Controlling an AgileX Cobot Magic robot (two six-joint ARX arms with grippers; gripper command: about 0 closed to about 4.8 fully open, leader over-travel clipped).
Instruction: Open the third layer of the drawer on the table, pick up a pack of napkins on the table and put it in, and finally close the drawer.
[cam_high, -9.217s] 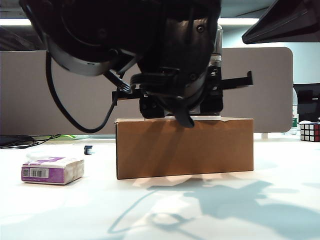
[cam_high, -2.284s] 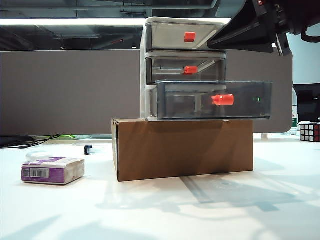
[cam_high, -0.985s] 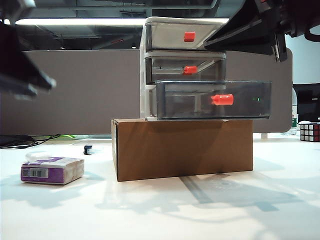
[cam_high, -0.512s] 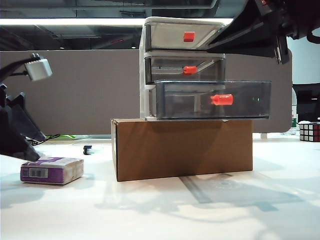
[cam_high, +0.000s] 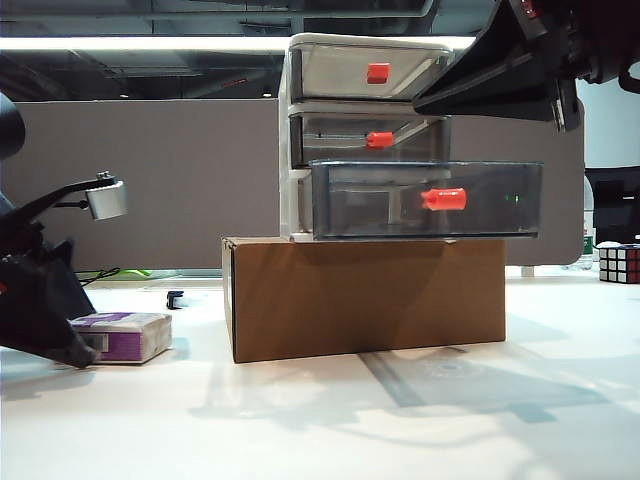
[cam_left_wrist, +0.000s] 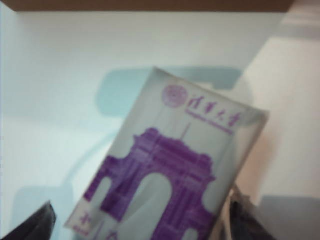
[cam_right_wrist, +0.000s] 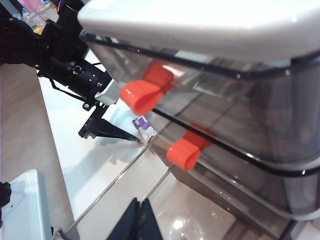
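**Left arm drops to the napkins as bottom drawer stands open**

The left arm has swung down from the upper left of the exterior view to table level, and its gripper (cam_high: 72, 345) now sits at the near end of the napkins (cam_high: 128, 335), hiding the barcode end that showed before. In the left wrist view the pack (cam_left_wrist: 172, 175) fills the frame between two dark fingertips (cam_left_wrist: 35, 225), one on each side, jaws spread wide and not yet pressing on the wrapper; the gripper is released. The purple-and-white pack lies flat on the table (cam_high: 330, 420), well left of the cardboard box (cam_high: 365, 297).

On the box stands the drawer (cam_high: 365, 135), its third layer (cam_high: 425, 200) pulled out toward the camera, red-orange knob (cam_high: 444, 198) forward; the two tiers above are pushed in. The tray appears to hold nothing.

The right gripper (cam_high: 500, 85) hangs high at upper right, beside the top tier and apart from it. In its wrist view the fingers (cam_right_wrist: 139, 220) meet at a point, clenched on nothing. A puzzle cube (cam_high: 619, 263) sits at the far right edge.
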